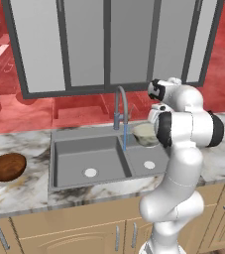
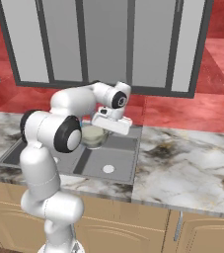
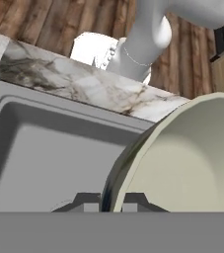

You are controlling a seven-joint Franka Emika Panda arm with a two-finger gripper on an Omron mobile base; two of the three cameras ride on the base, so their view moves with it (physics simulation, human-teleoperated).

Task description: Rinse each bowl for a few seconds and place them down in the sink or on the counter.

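Now the pale bowl [image 1: 143,133] is hanging over the right basin of the sink [image 1: 67,163], just beside the stream of water running from the faucet [image 1: 122,106]. The gripper [image 3: 109,201] is pinching its rim, fingers closed tight on either side of the wall. The reddish-brown bowl [image 1: 6,166] is sitting on the counter [image 1: 25,191], left of the sink.

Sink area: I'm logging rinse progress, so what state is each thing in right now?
Faucet: running, a blue stream falling into the sink.
Pale bowl: held up over the sink, beside the stream.
Brown bowl: resting upright on the counter.
Gripper: shut on the pale bowl's rim.
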